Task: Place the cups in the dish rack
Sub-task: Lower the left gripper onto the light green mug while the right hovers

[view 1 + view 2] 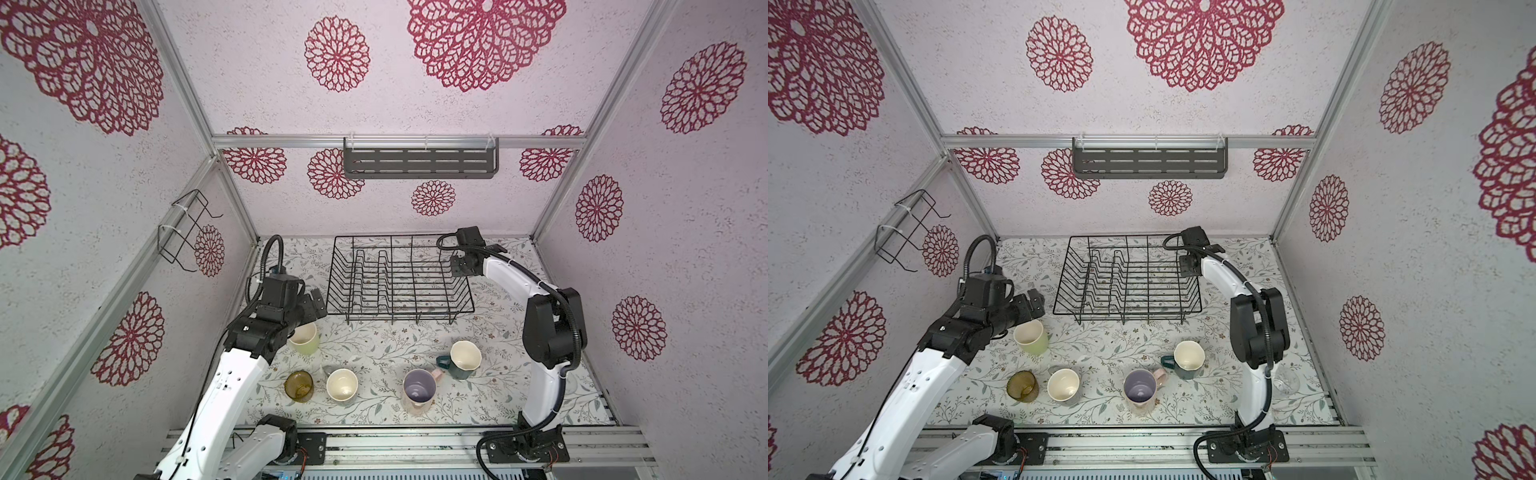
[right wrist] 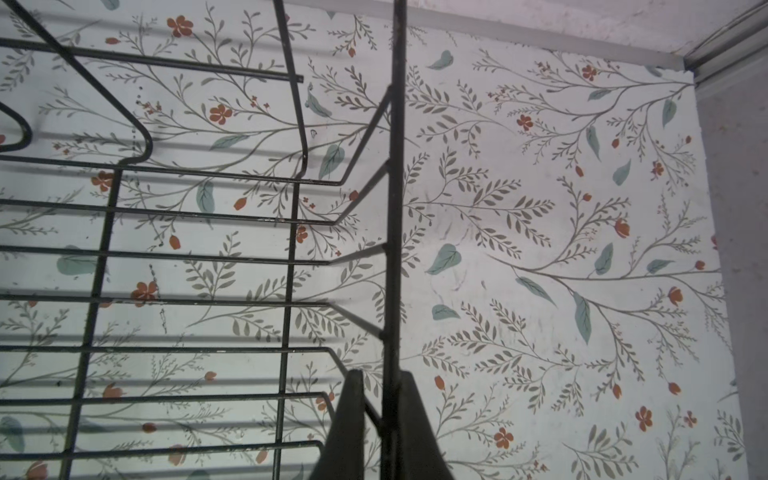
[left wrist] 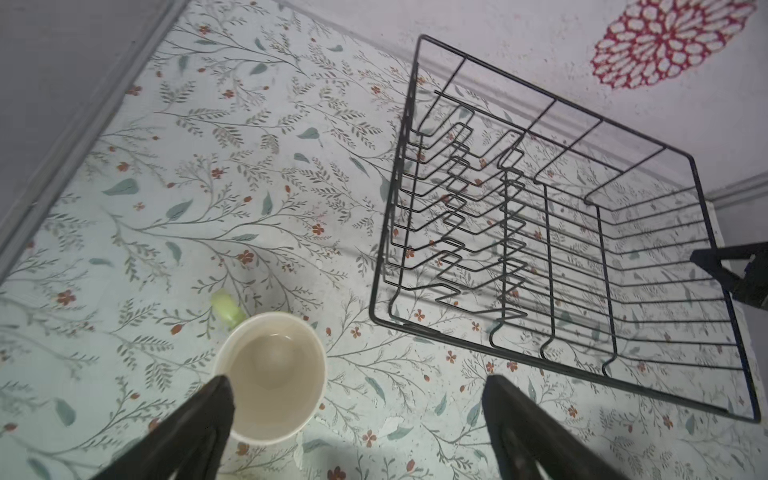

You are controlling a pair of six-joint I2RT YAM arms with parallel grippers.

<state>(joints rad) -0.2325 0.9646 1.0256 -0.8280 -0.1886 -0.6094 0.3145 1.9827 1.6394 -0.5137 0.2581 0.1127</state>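
Left wrist view: the left gripper (image 3: 361, 415) fills the bottom edge, jaws spread wide and holding nothing. The lime-yellow tumbler (image 3: 274, 374) stands upright on the floral table (image 3: 208, 187), mouth up and long axis vertical. It lies toward the lower left of the frame, so one finger overlaps its rim and the jaws do not straddle it. We judge that the coming move calls for a sideways shift to centre the jaws on the tumbler, then a descent. Beyond it, at the right of the frame, sits the dish rack (image 3: 548, 249), empty.

In a top view, the left arm is the nearer one to this tumbler. Its forearm rises from the lower left and its wrist is pitched down above the cup.

The amber glass (image 1: 298, 385), grey tumbler (image 1: 342, 384), pearly pink mug (image 1: 419, 390) and dark teal mug (image 1: 463, 359) stand at lower centre. The clear glass (image 1: 1286, 380) shows behind the right arm. None is loaded.

Farthest, the right gripper (image 2: 380, 374) is clamped on the rack's rim wire, near the rack's upper right corner in both top views.
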